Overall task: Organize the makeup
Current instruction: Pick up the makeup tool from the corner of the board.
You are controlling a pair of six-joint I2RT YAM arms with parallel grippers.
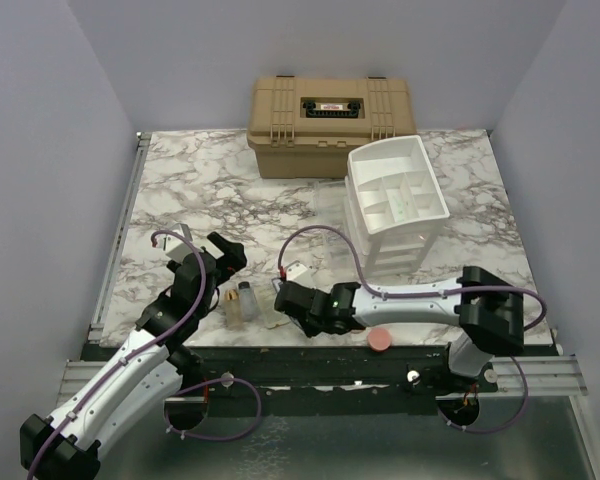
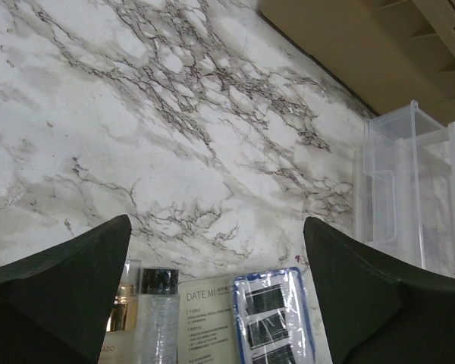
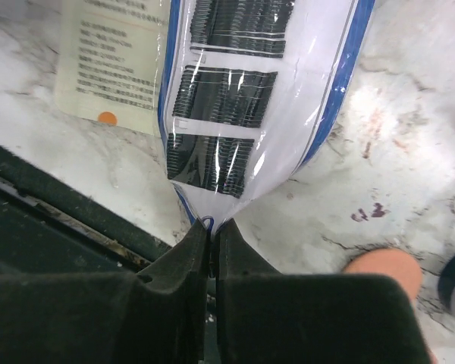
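My right gripper (image 3: 212, 224) is shut on the near end of a flat clear packet (image 3: 235, 98) with a blue rim and dark strips inside. The packet bends up at the pinch. It also shows in the left wrist view (image 2: 277, 315). A white printed card (image 3: 114, 61) lies beside it. Two tiny clear bottles (image 1: 239, 302) lie left of the card, and the left wrist view shows the dark-capped one (image 2: 158, 318). My left gripper (image 1: 208, 258) is open and empty, over the marble behind the bottles. A pink round disc (image 1: 380, 338) lies near the table's front edge.
The white tiered organizer (image 1: 395, 200) stands right of centre. The tan hard case (image 1: 330, 125) sits shut at the back. The table's dark front rail (image 3: 68, 205) runs close under my right gripper. Grey walls enclose three sides.
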